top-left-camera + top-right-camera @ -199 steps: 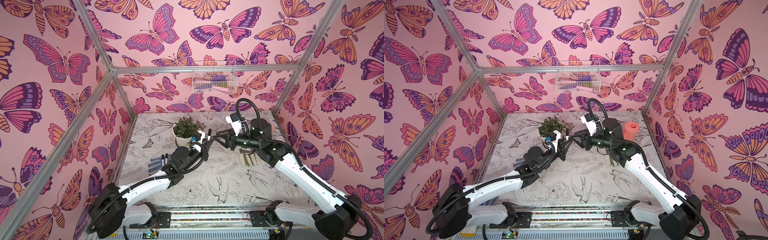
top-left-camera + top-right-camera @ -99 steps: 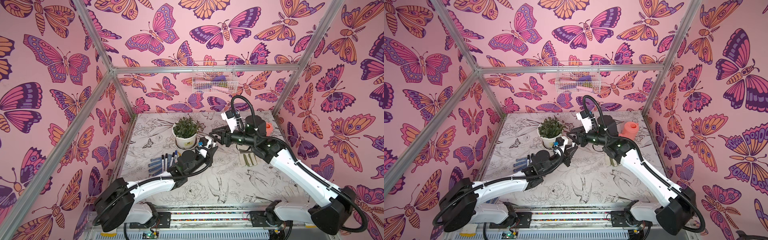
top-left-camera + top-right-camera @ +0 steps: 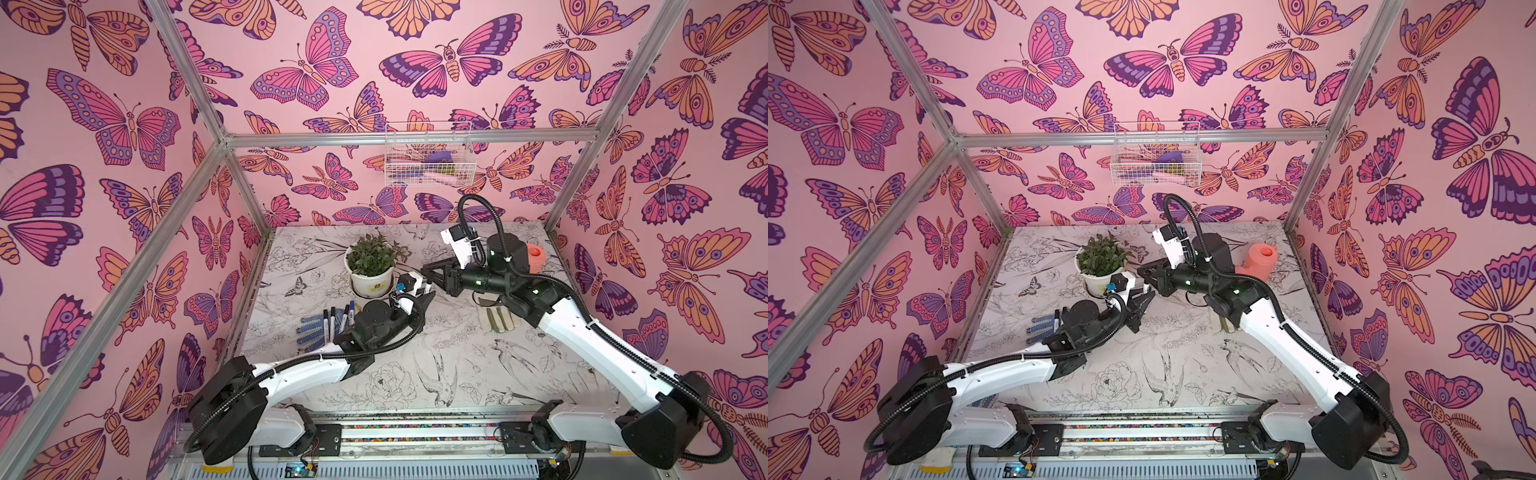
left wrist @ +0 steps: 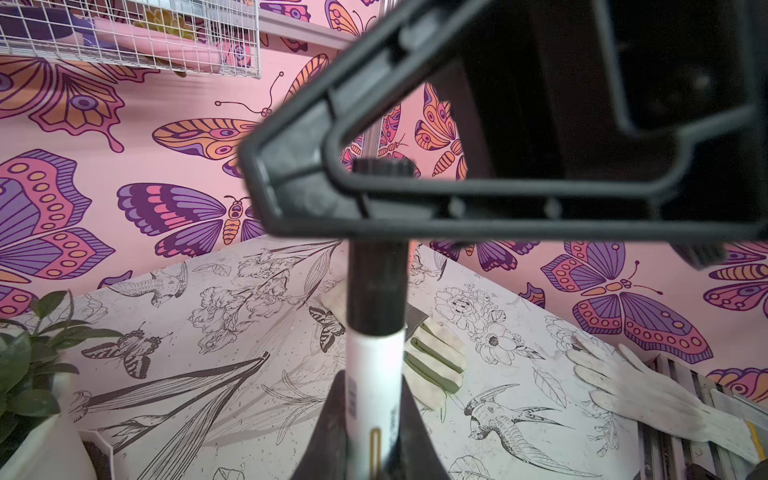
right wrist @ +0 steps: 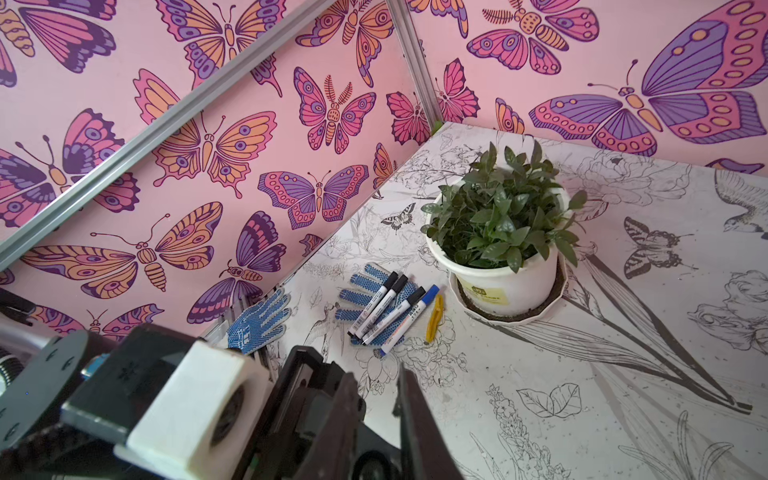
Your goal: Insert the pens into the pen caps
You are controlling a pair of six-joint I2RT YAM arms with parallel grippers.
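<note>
My left gripper (image 4: 374, 399) is shut on a white-barrelled pen (image 4: 374, 365) that points away from it. A black pen cap (image 4: 376, 286) sits on the pen's far end. My right gripper (image 3: 426, 272) meets it from the right, and its finger (image 4: 291, 195) lies across the cap, shut on it. The cap's end shows through the finger's frame. In both top views the two grippers touch just right of the plant, left gripper (image 3: 1148, 297) below right gripper (image 3: 1140, 272). Several capped pens (image 5: 390, 309) lie on a blue glove (image 3: 311, 330), one with a blue cap (image 5: 430, 293).
A potted plant (image 3: 370, 266) stands at the back left, a yellow piece (image 5: 434, 318) beside the pens. A second blue glove (image 5: 257, 316) lies by the left wall. A folded striped cloth (image 3: 498, 320), a white glove (image 4: 648, 382) and a salmon cup (image 3: 536, 257) are on the right.
The right gripper's jaws have closed on the cap. The left gripper with its pen has sunk a little toward the front while the right arm swung in over it.
</note>
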